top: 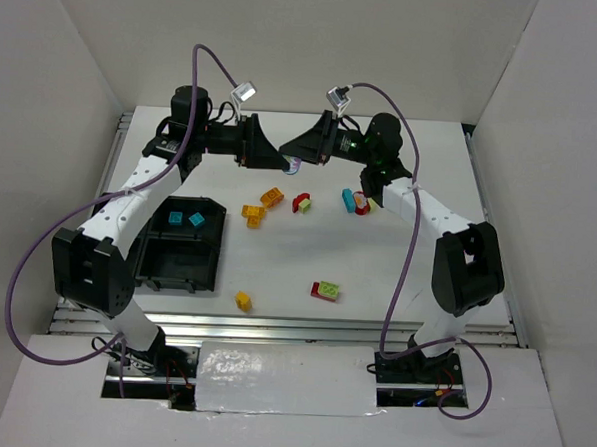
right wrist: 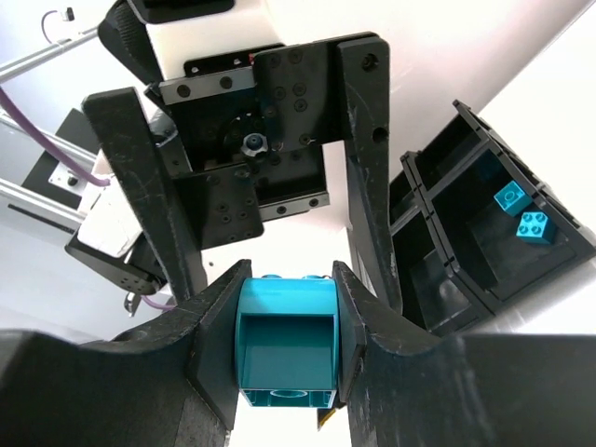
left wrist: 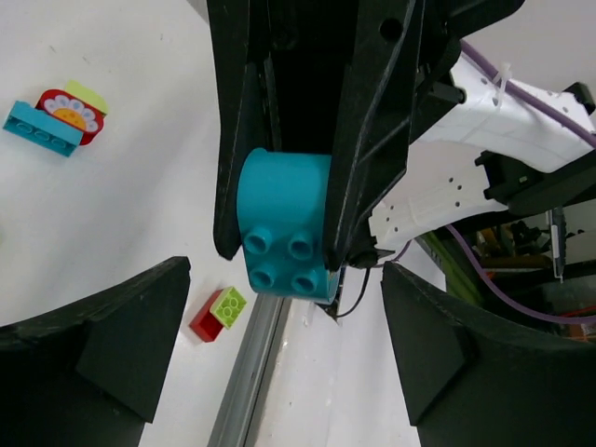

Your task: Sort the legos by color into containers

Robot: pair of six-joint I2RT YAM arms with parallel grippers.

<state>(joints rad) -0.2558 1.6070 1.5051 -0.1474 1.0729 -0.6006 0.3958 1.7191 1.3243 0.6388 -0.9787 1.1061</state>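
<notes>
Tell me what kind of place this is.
Probably a robotics lab test cell, not a home or factory: a white table boxed in by plain white panels, a left arm and right arm bolted at its edge, and toy bricks with a black tray as sorting props.

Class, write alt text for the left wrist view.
The right gripper clamps a cyan brick, studs toward the camera; the left gripper is open around it. On the table lie a red-and-lime brick and a cyan, red and lime cluster.
</notes>
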